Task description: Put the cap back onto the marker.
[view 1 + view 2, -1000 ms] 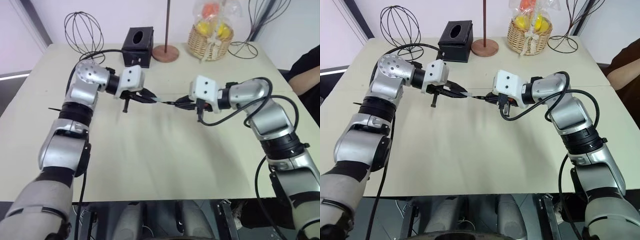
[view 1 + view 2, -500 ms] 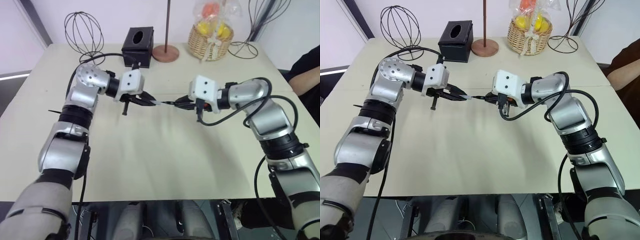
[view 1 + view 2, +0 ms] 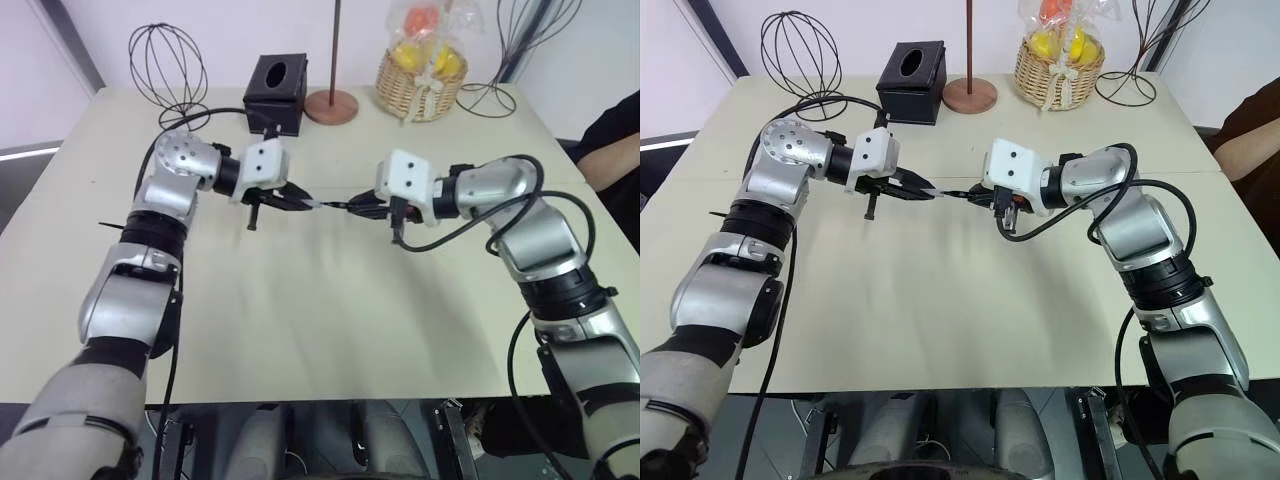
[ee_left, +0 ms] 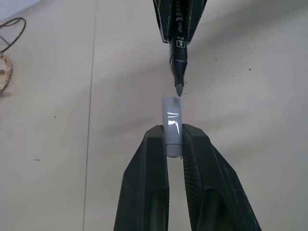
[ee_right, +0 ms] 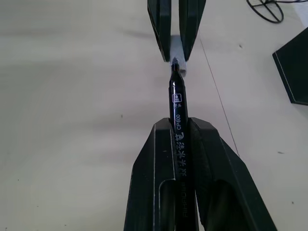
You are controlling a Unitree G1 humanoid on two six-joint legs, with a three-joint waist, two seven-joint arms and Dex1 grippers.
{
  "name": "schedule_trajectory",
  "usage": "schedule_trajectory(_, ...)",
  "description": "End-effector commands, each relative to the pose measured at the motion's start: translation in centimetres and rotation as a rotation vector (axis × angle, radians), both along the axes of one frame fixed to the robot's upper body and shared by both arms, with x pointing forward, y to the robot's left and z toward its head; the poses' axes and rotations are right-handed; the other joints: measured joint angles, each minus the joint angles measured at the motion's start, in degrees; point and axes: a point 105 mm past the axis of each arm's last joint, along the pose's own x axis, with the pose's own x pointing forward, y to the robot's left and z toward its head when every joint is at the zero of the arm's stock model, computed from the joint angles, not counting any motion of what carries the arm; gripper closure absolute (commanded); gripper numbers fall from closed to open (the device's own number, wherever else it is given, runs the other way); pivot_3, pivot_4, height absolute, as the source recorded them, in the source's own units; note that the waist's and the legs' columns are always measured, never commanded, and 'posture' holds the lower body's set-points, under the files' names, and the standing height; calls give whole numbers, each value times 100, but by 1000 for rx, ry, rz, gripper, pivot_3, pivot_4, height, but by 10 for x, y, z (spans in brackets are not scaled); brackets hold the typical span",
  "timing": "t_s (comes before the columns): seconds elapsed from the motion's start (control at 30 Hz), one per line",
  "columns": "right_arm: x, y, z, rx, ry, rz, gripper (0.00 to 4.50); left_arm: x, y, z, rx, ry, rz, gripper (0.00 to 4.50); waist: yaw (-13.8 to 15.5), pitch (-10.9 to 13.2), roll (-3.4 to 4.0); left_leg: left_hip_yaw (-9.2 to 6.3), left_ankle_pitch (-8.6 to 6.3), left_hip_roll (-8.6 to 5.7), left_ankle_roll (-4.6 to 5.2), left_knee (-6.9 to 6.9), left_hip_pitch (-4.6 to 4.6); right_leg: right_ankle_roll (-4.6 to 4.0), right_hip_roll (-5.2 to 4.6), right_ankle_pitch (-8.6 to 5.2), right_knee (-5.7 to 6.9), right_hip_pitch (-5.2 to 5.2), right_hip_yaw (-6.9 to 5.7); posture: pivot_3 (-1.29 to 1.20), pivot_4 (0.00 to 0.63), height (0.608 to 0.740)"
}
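Above the middle of the table, my two grippers face each other tip to tip. My left gripper [image 4: 174, 139] is shut on the cap [image 4: 173, 122], a short pale tube sticking out past the fingertips. The marker [image 5: 176, 113], thin and black with white print, is clamped in my shut right gripper [image 5: 178, 126]. Its pointed tip sits right at the cap's open mouth, lined up with it. From the head views, the cap [image 3: 314, 204] and marker [image 3: 340, 207] meet between the left gripper [image 3: 296, 201] and right gripper [image 3: 366, 208].
At the back of the table [image 3: 330, 300] stand a black tissue box [image 3: 275, 93], a round wooden base with a pole [image 3: 331, 104], a wicker basket of fruit [image 3: 422, 75] and two wire ornaments [image 3: 167, 62]. A person's arm [image 3: 612, 145] is at the right edge.
The left gripper has barely moved, keeping the cap's mouth at the marker tip. The right arm has stayed in place.
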Motion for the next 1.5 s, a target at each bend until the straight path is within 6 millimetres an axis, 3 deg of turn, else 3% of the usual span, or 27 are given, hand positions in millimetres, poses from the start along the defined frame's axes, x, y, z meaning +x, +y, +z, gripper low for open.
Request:
schedule_trajectory(0.03,-4,4,13,21,-48,19,4500,0,-8,15,-19,-49,-23,4440,3,0,0,0,0,0,0,0,0,0,0,0,0,0,0,0,150,740)
schedule_trajectory(0.2,-4,4,12,22,-45,16,4500,-1,-9,16,-20,-49,-29,4440,0,0,0,0,0,0,0,0,0,0,0,0,0,0,0,0,150,740)
schedule_trajectory(0.53,0,-2,13,23,-52,-11,4500,-1,11,15,16,-36,4,4440,3,0,0,0,0,0,0,0,0,0,1,0,0,0,0,0,150,740)
schedule_trajectory(1.2,0,1,8,33,-39,-5,4500,-2,-1,24,-33,-46,-20,4440,0,0,0,0,0,0,0,1,0,0,0,0,0,1,0,0,150,740)
schedule_trajectory(1.5,1,-2,6,28,-36,-14,4500,-3,3,25,-28,-43,-15,4440,-1,0,0,0,0,0,0,1,0,0,0,0,0,0,0,0,150,740)
